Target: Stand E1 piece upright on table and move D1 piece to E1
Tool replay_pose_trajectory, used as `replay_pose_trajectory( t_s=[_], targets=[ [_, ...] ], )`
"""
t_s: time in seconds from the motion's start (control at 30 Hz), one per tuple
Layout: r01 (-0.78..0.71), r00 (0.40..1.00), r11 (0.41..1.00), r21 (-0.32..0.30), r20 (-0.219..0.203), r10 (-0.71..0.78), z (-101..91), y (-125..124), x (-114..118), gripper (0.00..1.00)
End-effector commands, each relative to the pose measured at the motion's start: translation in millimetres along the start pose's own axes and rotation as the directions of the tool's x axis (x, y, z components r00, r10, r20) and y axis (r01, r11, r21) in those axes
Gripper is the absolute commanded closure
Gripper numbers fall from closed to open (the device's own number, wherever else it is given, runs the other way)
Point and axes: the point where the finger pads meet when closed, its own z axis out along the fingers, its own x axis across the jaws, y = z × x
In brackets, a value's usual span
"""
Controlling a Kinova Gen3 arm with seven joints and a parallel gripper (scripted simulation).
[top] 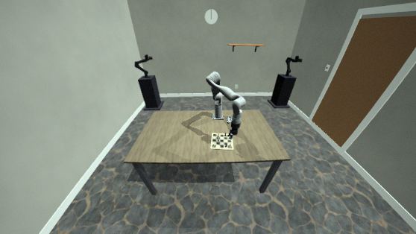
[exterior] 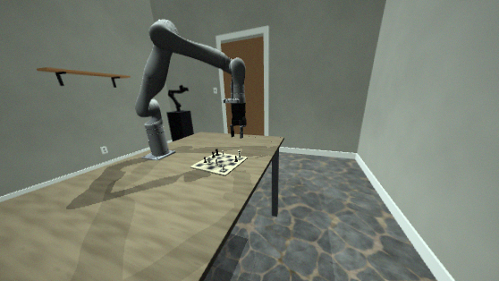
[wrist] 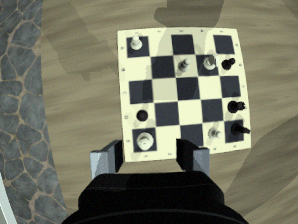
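The chessboard (top: 220, 148) (exterior: 198, 166) (wrist: 190, 112) lies on the table; its edge marks are too small to read surely. In the wrist view, a large white piece (exterior: 239, 153) (wrist: 145, 141) stands on the dark lower-left corner square. A black piece (exterior: 236, 158) (wrist: 142, 115) stands on the light square directly above it. Another corner pair is black: one piece (wrist: 240, 130) at the lower right and one (wrist: 236, 106) above it. My gripper (exterior: 237, 135) (wrist: 149, 150) is open and empty, high above the board's edge near the large white piece.
Other pieces stand on the board: a white one (wrist: 215, 133) in the lower row, a white one (wrist: 136, 44) at the upper left, two white ones (wrist: 184, 65) (wrist: 210, 63) and a black one (wrist: 228, 63) in the second row. The table edge (exterior: 250, 202) is to the left of the board.
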Motion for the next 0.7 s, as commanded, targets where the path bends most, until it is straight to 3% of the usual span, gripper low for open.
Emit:
replay_pose_trajectory(
  t_s=[0.0, 0.33, 0.67],
  targets=[
    [0.108, 0.994, 0.994, -0.009, 0.003, -0.108, 4.4, -0.4, -2.5, 0.00],
    [0.387, 0.922, 0.922, -0.010, 0.012, -0.387, 9.2, 4.7, -3.9, 0.00],
    [0.471, 0.882, 0.882, -0.010, 0.017, -0.471, 10.5, 6.9, -4.3, 0.00]
  ],
)
